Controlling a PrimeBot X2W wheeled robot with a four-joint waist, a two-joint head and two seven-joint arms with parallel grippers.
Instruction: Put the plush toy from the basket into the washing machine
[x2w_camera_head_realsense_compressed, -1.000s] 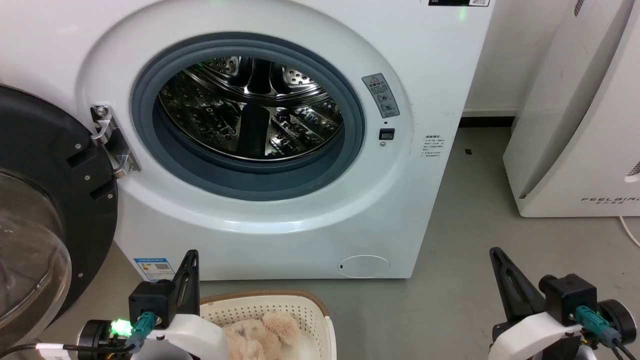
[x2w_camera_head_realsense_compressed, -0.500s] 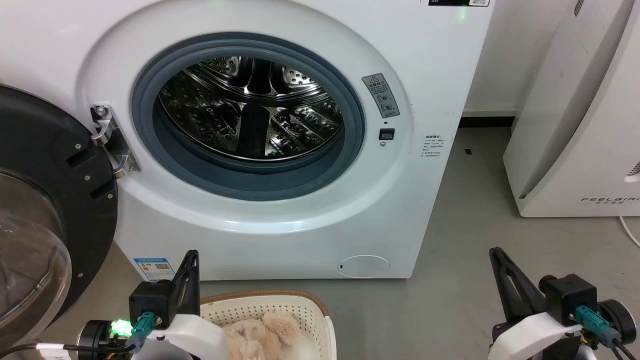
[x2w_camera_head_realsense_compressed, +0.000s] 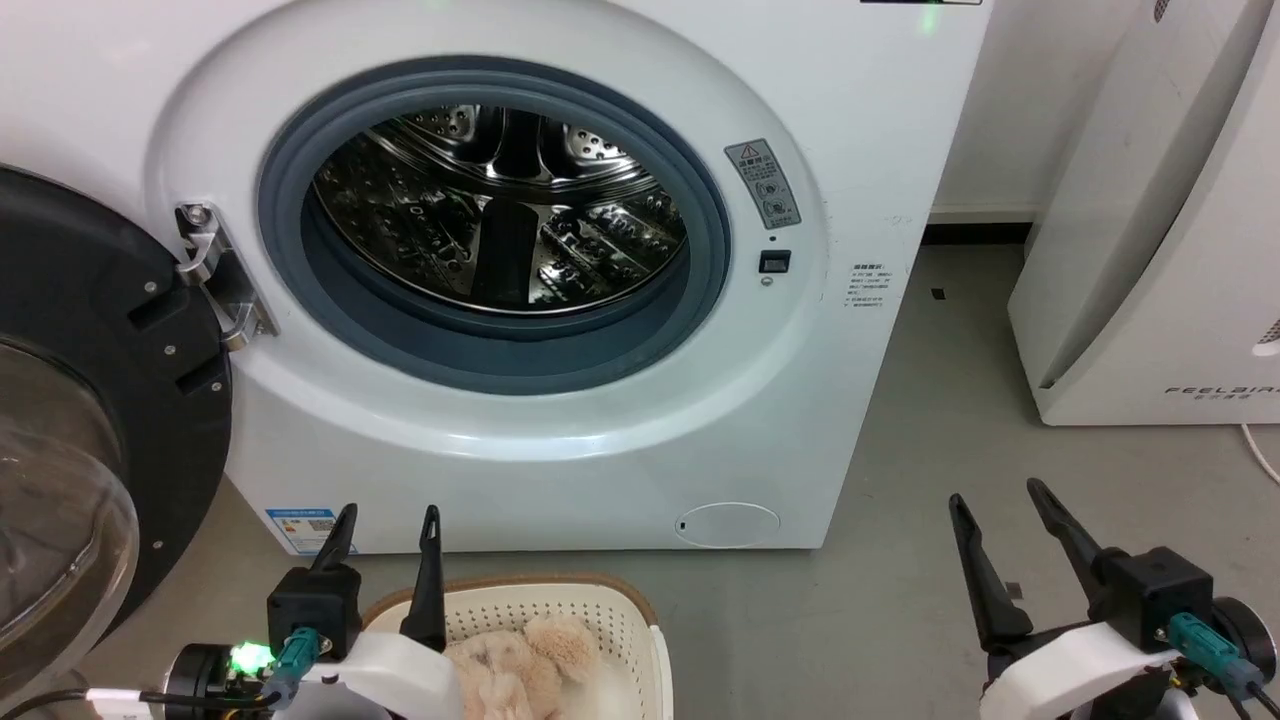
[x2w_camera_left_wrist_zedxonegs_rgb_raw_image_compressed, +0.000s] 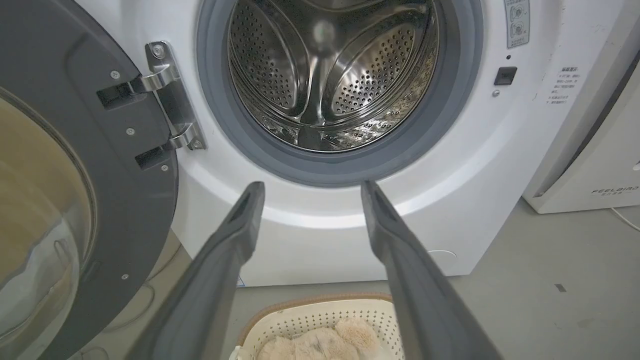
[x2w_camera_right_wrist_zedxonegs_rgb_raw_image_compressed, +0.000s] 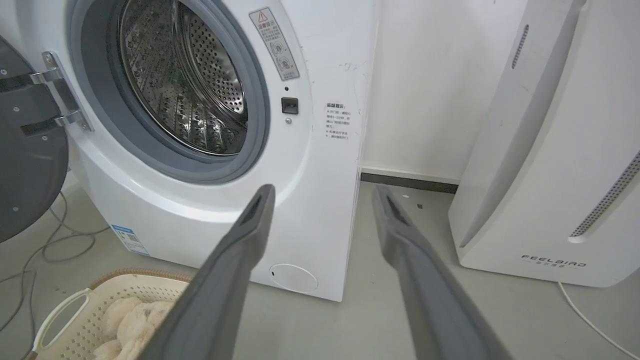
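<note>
Currently, left tool (x2w_camera_head_realsense_compressed: 388, 515) and right tool (x2w_camera_head_realsense_compressed: 996, 495) are both released, empty. Plush toy (x2w_camera_head_realsense_compressed: 525, 650) lies in the basket (x2w_camera_head_realsense_compressed: 520, 581), on the floor (x2w_camera_head_realsense_compressed: 850, 620) before the open washing machine (x2w_camera_head_realsense_compressed: 850, 150).

plush toy (x2w_camera_head_realsense_compressed: 525, 660) in basket (x2w_camera_head_realsense_compressed: 620, 620) | washing machine (x2w_camera_head_realsense_compressed: 820, 400) door open

The left hand (x2w_camera_head_realsense_compressed: 388, 515) and right hand (x2w_camera_head_realsense_compressed: 995, 495) hover low, both splayed, empty.
</note>
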